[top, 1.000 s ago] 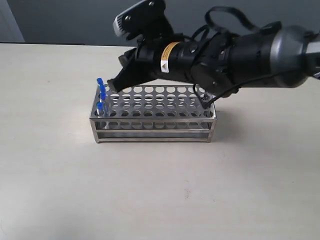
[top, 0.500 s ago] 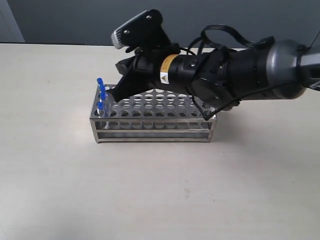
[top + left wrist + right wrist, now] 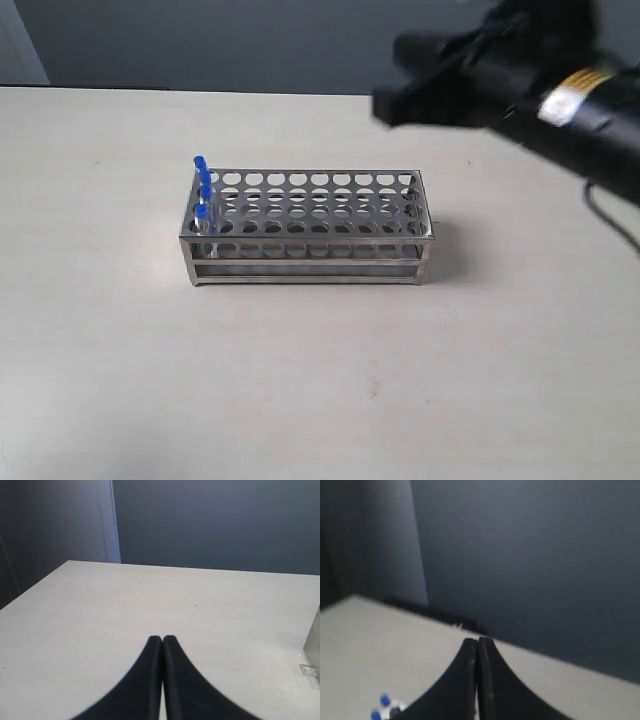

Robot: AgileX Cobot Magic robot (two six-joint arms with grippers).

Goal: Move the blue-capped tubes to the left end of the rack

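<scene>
Four blue-capped tubes [image 3: 203, 193] stand in a single column of holes at the end of the rack [image 3: 310, 232] that faces the desk's left edge, one behind the other from the near row to the far row. The rack sits with its long side parallel to the near edge of the desk [image 3: 300, 380], somewhat closer to the far edge.

I judge the tubes to be light, thin-walled and smooth, so slippery on the clear shaft and possibly brittle; whether they are glass or plastic I cannot tell. If I had to take one again, I would pinch it at the cap or just beneath it and draw it straight up, since a tilted pull could bind in the stiff metal plate and drag the rack.

My left gripper [image 3: 162, 638] has its fingers pressed together on nothing, over bare desk. My right gripper [image 3: 477, 641] is likewise closed and empty, high toward the far right corner, with two caps [image 3: 384, 699] blurred below it. The sorting looks finished to me.
</scene>
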